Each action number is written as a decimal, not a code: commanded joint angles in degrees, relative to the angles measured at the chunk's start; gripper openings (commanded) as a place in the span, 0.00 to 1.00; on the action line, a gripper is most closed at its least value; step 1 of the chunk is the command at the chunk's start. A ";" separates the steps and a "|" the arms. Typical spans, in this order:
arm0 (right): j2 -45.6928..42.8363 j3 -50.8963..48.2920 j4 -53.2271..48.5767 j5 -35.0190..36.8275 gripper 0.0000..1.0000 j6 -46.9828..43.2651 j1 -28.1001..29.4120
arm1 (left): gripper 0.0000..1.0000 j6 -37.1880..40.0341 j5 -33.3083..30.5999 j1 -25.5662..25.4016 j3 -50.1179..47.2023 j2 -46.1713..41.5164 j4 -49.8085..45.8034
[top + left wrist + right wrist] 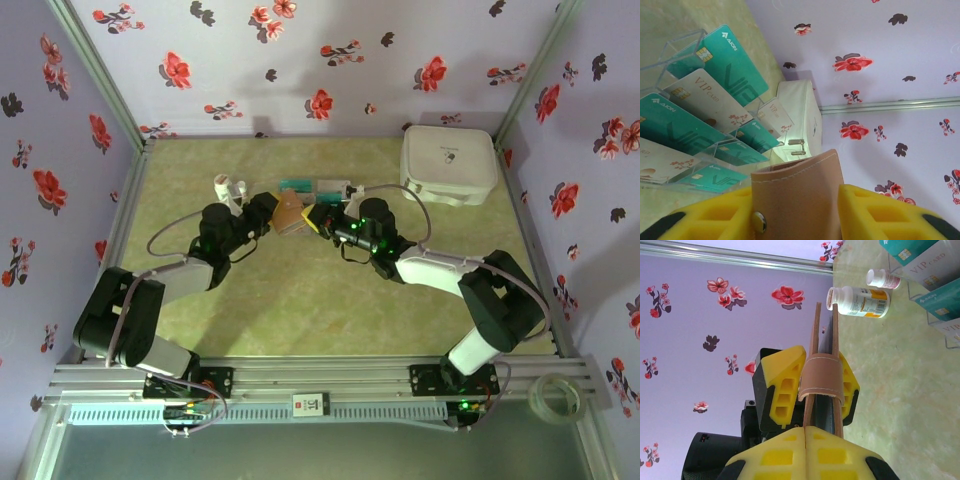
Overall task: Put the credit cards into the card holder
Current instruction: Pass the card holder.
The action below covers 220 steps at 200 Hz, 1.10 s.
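Observation:
The card holder point(291, 213), a tan-brown leather wallet, is held off the table between both grippers. My left gripper point(268, 215) is closing on it, yellow fingers point(720, 215) at its two sides beside the snap strap point(800, 190). My right gripper point(805, 432) is shut on the edge of one flap; the other flap point(836, 340) stands apart, leaving a narrow gap. The credit cards point(725, 60), teal and pale with VIP print, stand in a clear tiered rack point(318, 187) just behind the holder. No card is in either gripper.
Two white bottles point(226, 188) lie left of the rack, also in the right wrist view point(860, 301). A large white rounded case point(449, 164) sits at the back right. Floral walls enclose the green mat point(300, 300) on three sides.

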 commanded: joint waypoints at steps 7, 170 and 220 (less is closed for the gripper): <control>0.49 0.46 2.36 -0.30 0.00 0.60 0.43 | 0.38 1.35 0.68 0.82 -0.38 -1.27 0.51; -11.91 11.68 -54.33 13.20 0.65 -37.98 -1.94 | 0.00 25.14 5.72 0.56 7.84 -4.15 -20.89; -4.10 20.43 -57.32 15.68 0.66 -45.26 2.68 | 0.00 26.81 5.89 -1.36 9.37 -4.82 -24.48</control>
